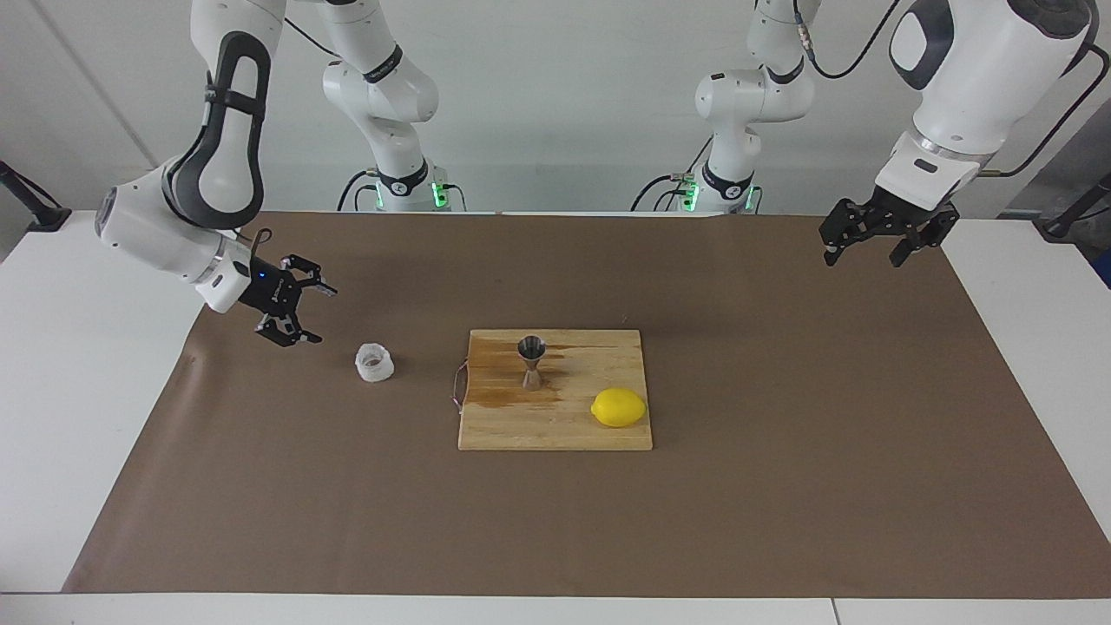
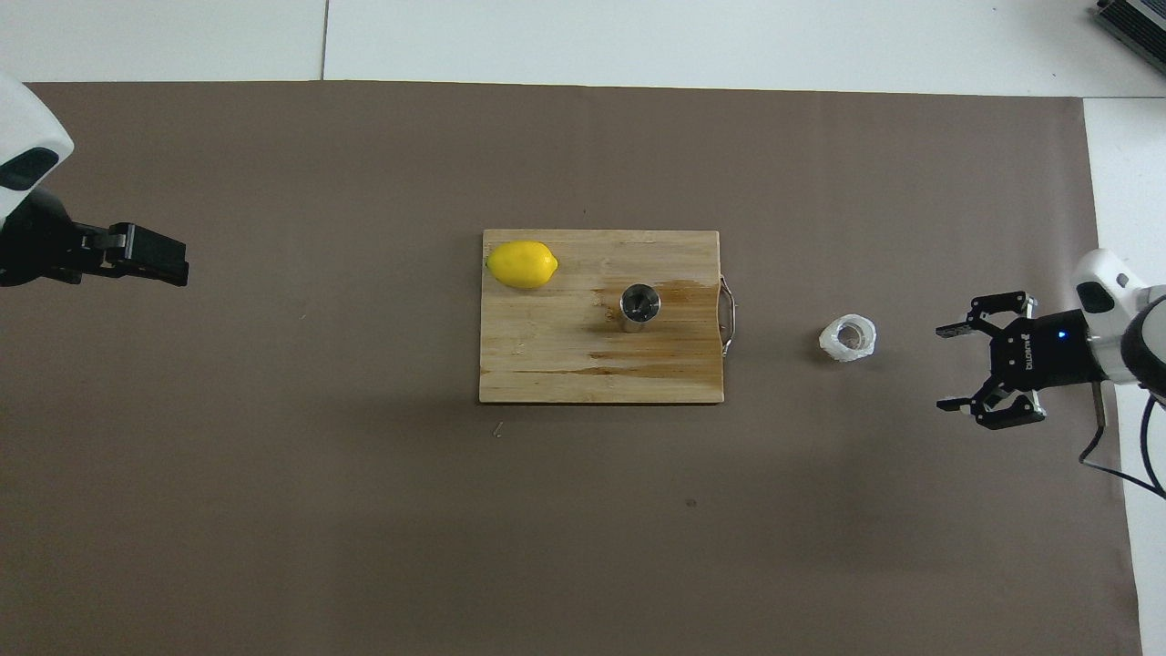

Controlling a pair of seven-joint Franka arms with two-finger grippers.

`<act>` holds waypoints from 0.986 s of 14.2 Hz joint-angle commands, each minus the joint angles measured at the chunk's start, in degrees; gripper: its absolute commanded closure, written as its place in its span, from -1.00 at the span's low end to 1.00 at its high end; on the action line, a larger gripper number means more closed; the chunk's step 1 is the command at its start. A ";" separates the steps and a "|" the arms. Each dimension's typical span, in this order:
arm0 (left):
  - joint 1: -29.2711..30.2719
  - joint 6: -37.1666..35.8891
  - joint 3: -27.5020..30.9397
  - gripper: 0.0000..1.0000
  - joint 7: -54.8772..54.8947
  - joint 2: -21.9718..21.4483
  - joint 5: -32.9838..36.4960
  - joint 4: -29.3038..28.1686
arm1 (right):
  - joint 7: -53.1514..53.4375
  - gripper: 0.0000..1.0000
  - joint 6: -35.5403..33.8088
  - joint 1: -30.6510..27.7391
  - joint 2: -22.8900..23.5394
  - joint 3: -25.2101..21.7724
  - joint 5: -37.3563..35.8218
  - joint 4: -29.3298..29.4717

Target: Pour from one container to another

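Note:
The small clear whitish ribbed cup (image 1: 374,362) stands upright on the brown mat, beside the board toward the right arm's end; it also shows in the overhead view (image 2: 848,337). The steel hourglass jigger (image 1: 531,363) stands upright on the wooden cutting board (image 1: 555,430), also seen from overhead (image 2: 639,305). My right gripper (image 1: 321,315) is open and empty, low over the mat, a short gap from the cup, its jaws pointing toward it; overhead it shows beside the cup (image 2: 944,368). My left gripper (image 1: 864,259) is open and empty, raised over the mat's edge at the left arm's end (image 2: 168,262).
A yellow lemon (image 1: 618,407) lies on the board's corner farther from the robots, toward the left arm's end (image 2: 522,264). The board (image 2: 565,364) has wet stains around the jigger and a metal handle facing the cup. The brown mat covers the white table.

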 commanded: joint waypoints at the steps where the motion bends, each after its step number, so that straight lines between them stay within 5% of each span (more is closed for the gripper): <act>1: 0.91 0.48 -0.50 -1.00 0.19 -1.72 -0.79 -2.01 | 16.19 -1.00 -1.21 4.30 -5.45 0.49 -7.42 -0.36; 11: 0.56 0.39 -0.50 -1.00 0.10 -1.72 -0.70 -2.00 | 77.54 -1.00 -8.43 14.33 -6.96 0.66 -15.62 5.26; 14: 0.20 -0.49 -0.49 -1.00 -0.07 -5.13 -0.61 -5.68 | 86.29 -1.00 -12.45 13.64 -6.52 0.57 -16.76 10.95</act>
